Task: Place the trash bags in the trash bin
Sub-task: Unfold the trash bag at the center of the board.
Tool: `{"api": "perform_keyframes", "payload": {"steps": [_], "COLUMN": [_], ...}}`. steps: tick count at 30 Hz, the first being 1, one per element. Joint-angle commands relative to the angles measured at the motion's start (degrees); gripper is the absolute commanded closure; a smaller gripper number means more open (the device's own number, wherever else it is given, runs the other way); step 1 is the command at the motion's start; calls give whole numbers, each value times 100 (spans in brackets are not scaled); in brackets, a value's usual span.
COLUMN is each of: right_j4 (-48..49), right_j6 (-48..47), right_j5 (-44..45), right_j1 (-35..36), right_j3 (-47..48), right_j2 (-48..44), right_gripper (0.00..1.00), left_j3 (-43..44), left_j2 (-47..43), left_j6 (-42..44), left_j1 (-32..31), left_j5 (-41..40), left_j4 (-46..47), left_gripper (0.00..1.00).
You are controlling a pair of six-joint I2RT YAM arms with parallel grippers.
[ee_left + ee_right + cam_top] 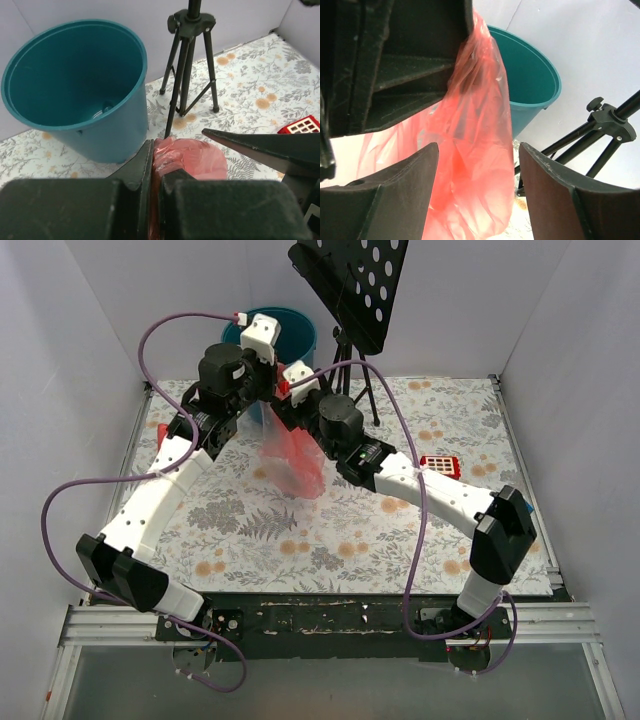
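Top external view shows the red trash bag [296, 466] hanging as a crumpled translucent sheet above the table [450, 532], on the near side of the trash bin [302, 328] and outside it. The left gripper [274, 398] is clamped tight on the bag's upper end; in the left wrist view its closed fingers [145, 165] pinch the bunched film [192, 158] with the bin [143, 65] just beyond, mouth tilted toward the lens. The right gripper [287, 408] meets the left one at the top of the bag. In the right wrist view its fingers [400, 195] stand wide apart on either side of the hanging film [485, 120], gripping nothing firmly; whether they touch the plastic cannot be told. The teal bin [540, 90] shows behind. A grey and orange floral cloth covers the table, and plain white walls [580, 330] enclose it on three sides. A black tripod [356, 380] carrying a perforated black panel [352, 280] stands right of the bin, and a red square toy [439, 465] lies beside the right arm. Both wrists hide the bag's top in the overhead view, and whether its lower end rests on the cloth is unclear.
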Motion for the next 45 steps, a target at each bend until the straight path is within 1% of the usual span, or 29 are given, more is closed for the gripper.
{"api": "perform_keyframes", "payload": {"steps": [1, 8, 10, 12, 13, 17, 20, 23, 25, 29, 33, 40, 45], "right_j4": [618, 398, 153, -215, -365, -376, -209, 72, 361, 574, 696, 1144, 1233], "right_j6": [-449, -722, -591, -354, -196, -107, -19, 103, 183, 192, -1, -572, -687], "right_j5": [495, 275, -179, -1231, -1585, -1807, -1730, -993, -510, -192, 212, 328, 205], "right_j1": [-326, -1240, -1355, -1338, -1259, -680, -363, -99, -55, -37, -45, -151, -300], "right_j3": [-169, -1409, -1550, -1569, -1542, -1542, -1314, -920, -630, 65, 426, 172, -363], "right_j2": [-122, -1228, -1510, -1818, -1872, -1890, -1601, -1057, -740, -160, 289, 308, 62], "right_gripper": [29, 33, 33, 29, 28, 23, 21, 21, 21, 21, 23, 29, 30], "left_j3": [-190, -490, -542, -551, -551, -481, -402, -262, -191, -130, -129, -226, -165], "left_j2": [-609, -750, -750, -706, -671, -470, -355, -249, -223, -240, -284, -390, -530], "left_j6": [169, 415, 416, 328, 267, 135, 12, -103, -147, -147, -112, -68, 46], "left_j1": [-282, -255, -255, -246, -246, -238, -238, -229, -229, -220, -202, -167, -106], "left_j5": [276, 161, 178, 196, 205, 179, 161, 205, 214, 205, 231, 187, 161], "left_j4": [-244, -103, -94, -85, -76, -76, -59, -103, -155, -208, -252, -226, -305], "left_gripper": [100, 100, 100, 100, 100, 100, 100, 100, 100, 100, 100, 100, 100]}}
